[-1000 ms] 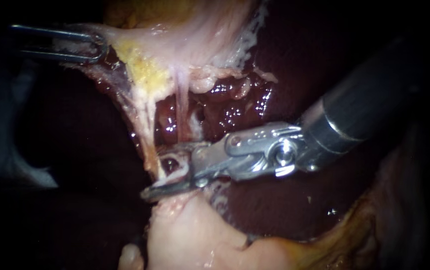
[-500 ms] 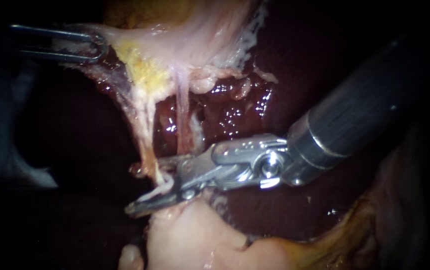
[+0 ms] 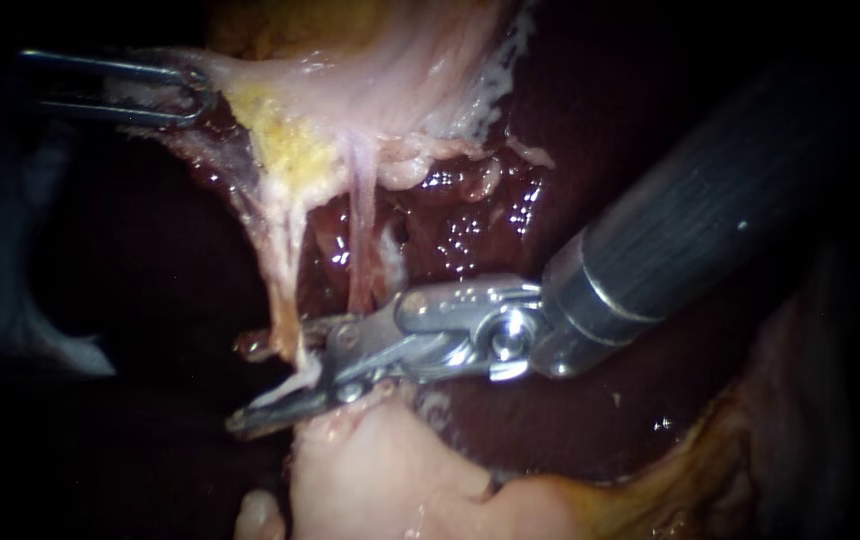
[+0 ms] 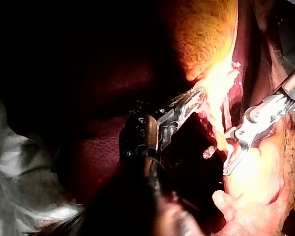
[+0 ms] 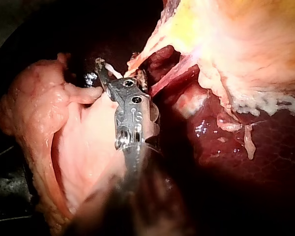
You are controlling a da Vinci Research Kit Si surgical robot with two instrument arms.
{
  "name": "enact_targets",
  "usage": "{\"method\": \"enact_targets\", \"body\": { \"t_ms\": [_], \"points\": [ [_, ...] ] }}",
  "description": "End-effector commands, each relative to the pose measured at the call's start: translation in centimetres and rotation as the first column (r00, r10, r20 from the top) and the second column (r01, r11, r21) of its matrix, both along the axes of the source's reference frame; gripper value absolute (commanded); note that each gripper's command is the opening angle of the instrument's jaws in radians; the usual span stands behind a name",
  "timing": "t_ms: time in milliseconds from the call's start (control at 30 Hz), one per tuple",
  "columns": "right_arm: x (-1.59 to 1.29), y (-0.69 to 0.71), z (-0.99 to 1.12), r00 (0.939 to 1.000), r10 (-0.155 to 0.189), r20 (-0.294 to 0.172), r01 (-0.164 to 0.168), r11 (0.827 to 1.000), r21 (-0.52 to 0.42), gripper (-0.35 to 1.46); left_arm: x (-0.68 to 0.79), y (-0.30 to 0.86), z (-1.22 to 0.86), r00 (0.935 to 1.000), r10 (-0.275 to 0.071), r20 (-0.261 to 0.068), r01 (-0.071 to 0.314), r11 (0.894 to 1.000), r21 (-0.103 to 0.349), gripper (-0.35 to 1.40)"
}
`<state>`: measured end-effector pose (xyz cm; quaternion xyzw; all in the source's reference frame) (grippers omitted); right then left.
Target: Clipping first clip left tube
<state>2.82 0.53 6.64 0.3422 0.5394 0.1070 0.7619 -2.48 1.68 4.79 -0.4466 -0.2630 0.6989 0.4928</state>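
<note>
My right instrument has its jaws apart, one on each side of the left tube, which passes through the gap between them. Just beside the left tube, the right tube crosses the dark liver. Farther up along the left tube, my left instrument clamps the pale tissue.

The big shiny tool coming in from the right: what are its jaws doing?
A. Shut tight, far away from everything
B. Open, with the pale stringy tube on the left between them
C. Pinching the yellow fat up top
B: in the endoscope view a gap shows between the jaws of the right instrument, and the left tube runs down into that gap.
</note>
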Motion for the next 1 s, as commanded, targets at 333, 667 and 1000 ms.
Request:
{"method": "enact_targets", "body": {
  "t_ms": [333,667,1000],
  "points": [
    [0.01,-0.13,-0.14,0.9997,0.017,-0.019,-0.016,0.998,0.063,0.45,0.01,0.00,0.00,1.0000,0.000,0.000,0.000,1.000,0.000,-0.35],
    [0.09,-0.20,-0.39,0.9980,-0.022,-0.059,0.030,0.988,0.150,0.43,0.01,0.01,0.01,1.0000,0.001,0.001,-0.001,1.000,0.000,-0.35],
    [0.11,-0.22,-0.51,0.9969,-0.030,-0.072,0.041,0.986,0.161,0.42,0.01,0.01,0.02,1.0000,0.000,0.000,0.000,1.000,-0.001,-0.35]
  ]
}}
